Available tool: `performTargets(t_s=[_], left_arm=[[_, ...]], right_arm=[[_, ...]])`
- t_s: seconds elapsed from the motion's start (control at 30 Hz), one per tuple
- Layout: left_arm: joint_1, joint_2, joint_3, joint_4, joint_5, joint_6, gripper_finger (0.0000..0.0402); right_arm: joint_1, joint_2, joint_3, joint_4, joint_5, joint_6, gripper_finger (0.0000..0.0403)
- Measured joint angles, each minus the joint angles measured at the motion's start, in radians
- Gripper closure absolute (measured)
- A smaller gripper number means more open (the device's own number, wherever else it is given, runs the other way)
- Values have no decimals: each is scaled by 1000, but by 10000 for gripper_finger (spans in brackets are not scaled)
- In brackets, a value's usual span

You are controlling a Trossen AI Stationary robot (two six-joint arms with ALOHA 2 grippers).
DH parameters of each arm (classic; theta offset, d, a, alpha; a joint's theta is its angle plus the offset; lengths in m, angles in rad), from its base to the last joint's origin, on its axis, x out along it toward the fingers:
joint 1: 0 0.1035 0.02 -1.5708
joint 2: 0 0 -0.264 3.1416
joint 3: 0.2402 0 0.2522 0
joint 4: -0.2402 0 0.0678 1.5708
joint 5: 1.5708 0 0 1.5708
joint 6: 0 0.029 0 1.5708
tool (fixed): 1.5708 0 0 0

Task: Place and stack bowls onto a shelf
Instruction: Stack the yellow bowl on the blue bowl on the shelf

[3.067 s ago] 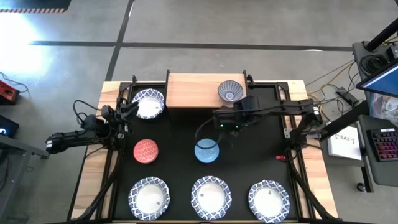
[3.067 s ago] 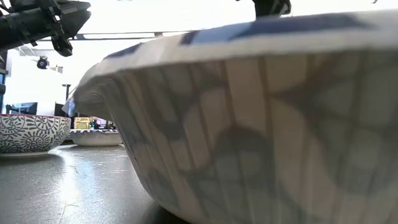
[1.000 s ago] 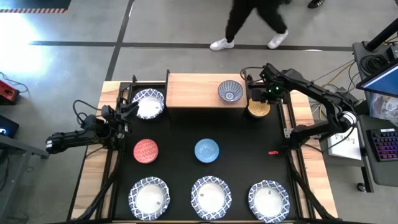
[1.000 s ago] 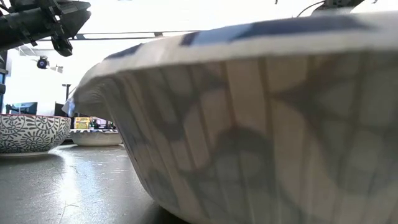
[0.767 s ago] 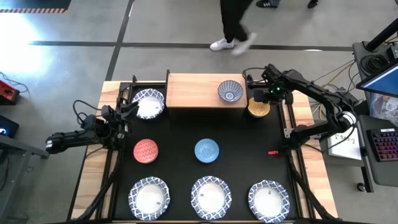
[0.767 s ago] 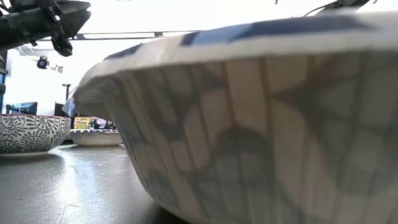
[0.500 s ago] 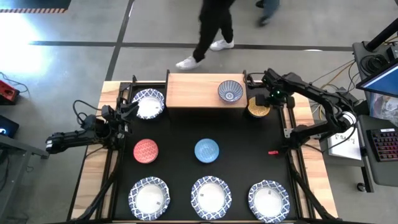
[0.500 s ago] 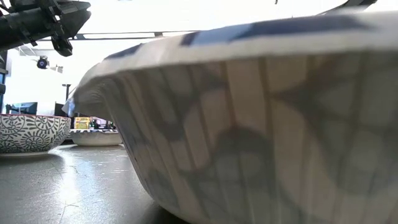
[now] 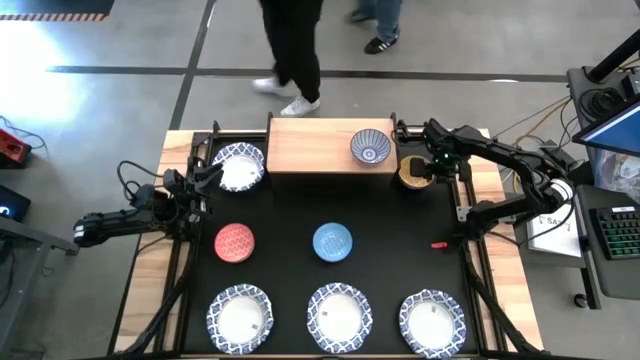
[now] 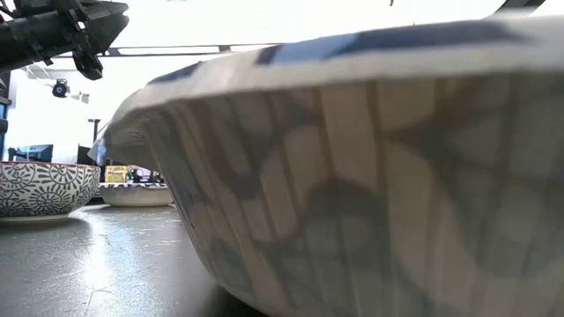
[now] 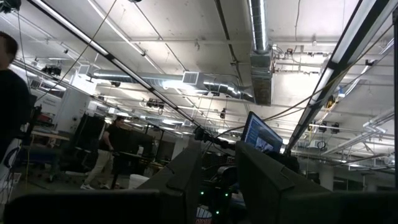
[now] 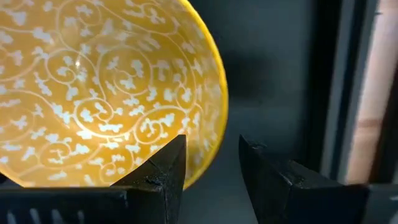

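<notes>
Glazed and rigid, the yellow bowl (image 12: pixel 106 87) looks slippery and chippable to us. Our right claw (image 12: pixel 211 165) is parted astride its rim, where we'd pinch; the left claw (image 9: pixel 205 180), near the worktop's left edge, we cannot tell.

Right under my right end effector (image 12: pixel 211 165) I've got the yellow bowl (image 12: pixel 106 87), deep golden with white curling vines and little leaf sprigs inside. Just beside it, the light-wood shelf (image 9: pixel 315 146) carries the grey-patterned bowl (image 9: pixel 370 148), fine radiating lines. Well away from it I see the blue bowl (image 9: pixel 332 242), pale and mottled, and the red bowl (image 9: pixel 235 242) with a fine white pattern. Near my left end effector (image 9: pixel 207 178), a white bowl (image 9: pixel 238 167) with a blue-patterned rim. The mat (image 9: pixel 290 205) is black.
</notes>
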Motion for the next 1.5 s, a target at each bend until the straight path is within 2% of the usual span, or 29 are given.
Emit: performTargets(t_s=[0.23, 0.67, 1.1, 1.5], left_arm=[[0, 0, 0, 0, 0, 0, 319], [0, 0, 0, 0, 0, 0, 319], [0, 0, 0, 0, 0, 0, 319], [0, 0, 0, 0, 0, 0, 319]], right_arm=[[0, 0, -6, 72, -2, 3, 270], [1, 0, -19, 111, 8, 3, 313], [1, -1, -66, 201, 14, -3, 303], [0, -1, -79, 250, 41, -10, 385]])
